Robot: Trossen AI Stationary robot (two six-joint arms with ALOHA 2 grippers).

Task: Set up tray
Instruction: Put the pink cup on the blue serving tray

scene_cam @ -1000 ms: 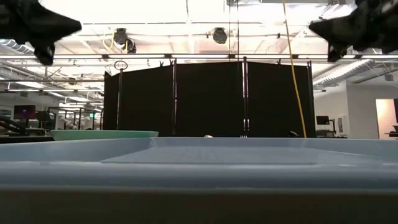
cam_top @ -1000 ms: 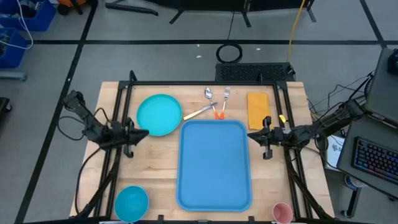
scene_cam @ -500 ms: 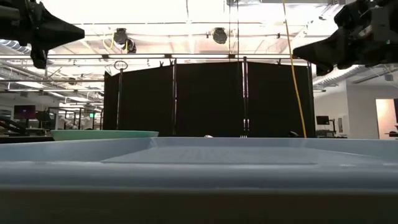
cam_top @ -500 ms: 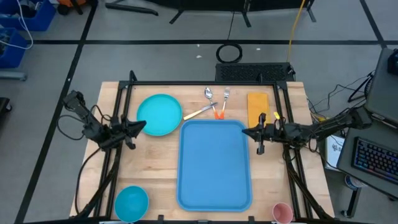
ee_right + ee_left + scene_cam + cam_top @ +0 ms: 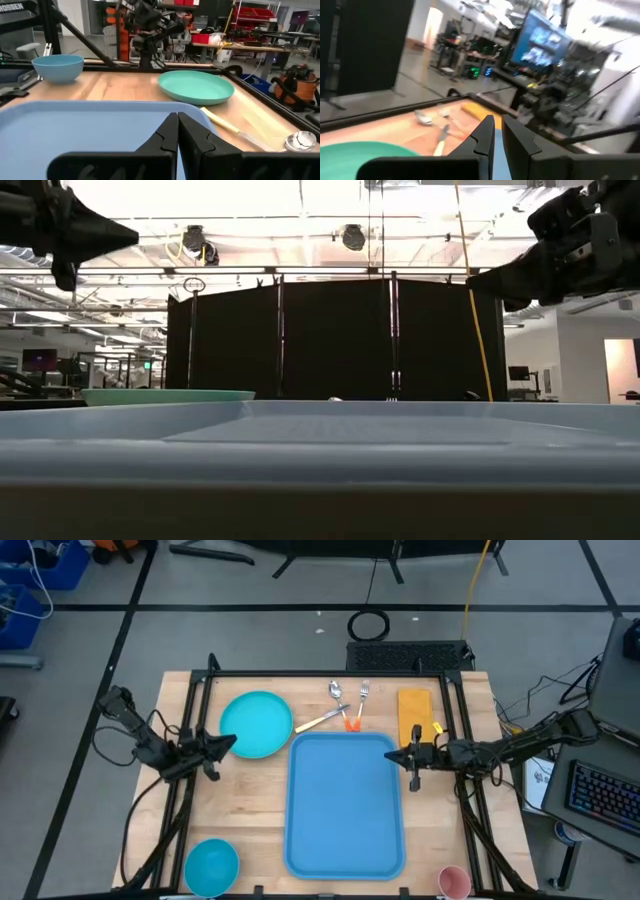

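Note:
The light-blue tray (image 5: 345,802) lies flat in the middle of the table; it also shows in the right wrist view (image 5: 75,125) and the low view (image 5: 320,450). My left gripper (image 5: 230,742) is shut and empty, above the turquoise plate's (image 5: 256,723) near left edge; in its wrist view (image 5: 498,134) the fingertips stand almost together. My right gripper (image 5: 393,753) is shut and empty, above the tray's far right corner, pointing toward the table's left (image 5: 177,125). Both hang well above the table in the low view, the left gripper (image 5: 130,237) and the right gripper (image 5: 470,278).
A spoon (image 5: 336,690), a fork (image 5: 364,690) and a yellow-handled knife (image 5: 320,721) lie past the tray's far edge. A yellow cloth (image 5: 415,715) lies at the far right. A blue bowl (image 5: 211,865) stands near left, a pink cup (image 5: 454,882) near right.
My right gripper has gone toward the table's left, from beside the tray to over its far right corner, and has come lower. My left gripper has shifted a little toward the far edge, nearer the plate. Nothing on the table has moved.

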